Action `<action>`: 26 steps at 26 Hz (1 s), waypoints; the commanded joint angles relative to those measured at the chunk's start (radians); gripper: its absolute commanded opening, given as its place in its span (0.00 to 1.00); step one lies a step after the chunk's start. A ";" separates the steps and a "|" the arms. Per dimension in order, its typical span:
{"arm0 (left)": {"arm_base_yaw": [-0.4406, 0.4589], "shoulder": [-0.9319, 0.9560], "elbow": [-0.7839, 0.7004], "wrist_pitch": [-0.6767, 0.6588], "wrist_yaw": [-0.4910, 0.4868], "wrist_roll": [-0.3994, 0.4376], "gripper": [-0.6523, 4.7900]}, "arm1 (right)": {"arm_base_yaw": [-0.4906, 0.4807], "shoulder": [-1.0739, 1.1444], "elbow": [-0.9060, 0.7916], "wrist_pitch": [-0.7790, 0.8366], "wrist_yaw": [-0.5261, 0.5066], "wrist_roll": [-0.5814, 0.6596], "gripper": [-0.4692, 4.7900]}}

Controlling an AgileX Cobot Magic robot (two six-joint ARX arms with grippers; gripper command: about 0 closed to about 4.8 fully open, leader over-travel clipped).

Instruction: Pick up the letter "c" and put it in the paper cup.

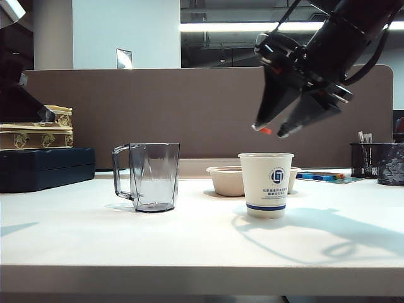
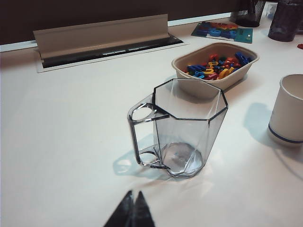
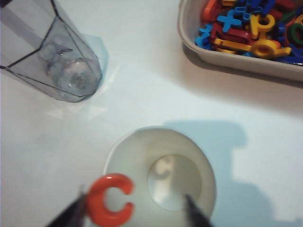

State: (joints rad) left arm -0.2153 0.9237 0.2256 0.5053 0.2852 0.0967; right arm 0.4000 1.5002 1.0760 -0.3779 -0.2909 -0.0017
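The letter "c" (image 3: pixel 108 200), a small red-orange piece, rests against one finger of my right gripper (image 3: pixel 136 198). The other finger stands far from it, so the jaws are open. In the exterior view the letter "c" (image 1: pixel 266 130) shows at the tips of the right gripper (image 1: pixel 268 131), which hangs above the white paper cup (image 1: pixel 266 186). Seen from the right wrist, the paper cup (image 3: pixel 137 156) lies straight below with its mouth open upward. My left gripper (image 2: pixel 134 196) is shut and empty, held well above the table at the far left of the exterior view.
The clear handled mug (image 1: pixel 151 177) stands left of the cup. A low beige bowl (image 1: pixel 225 180) of coloured letters sits just behind the cup. A dark blue case (image 1: pixel 44 167) with gold boxes lies far left. Mesh pen holders (image 1: pixel 379 161) stand far right.
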 commanded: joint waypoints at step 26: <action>0.000 -0.056 0.035 0.093 0.007 -0.003 0.13 | 0.002 -0.097 0.005 0.016 0.065 -0.056 0.46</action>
State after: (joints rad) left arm -0.2153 0.8879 0.2493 0.5995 0.2859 0.0963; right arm 0.3996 1.4273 1.0756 -0.3759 -0.2352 -0.0372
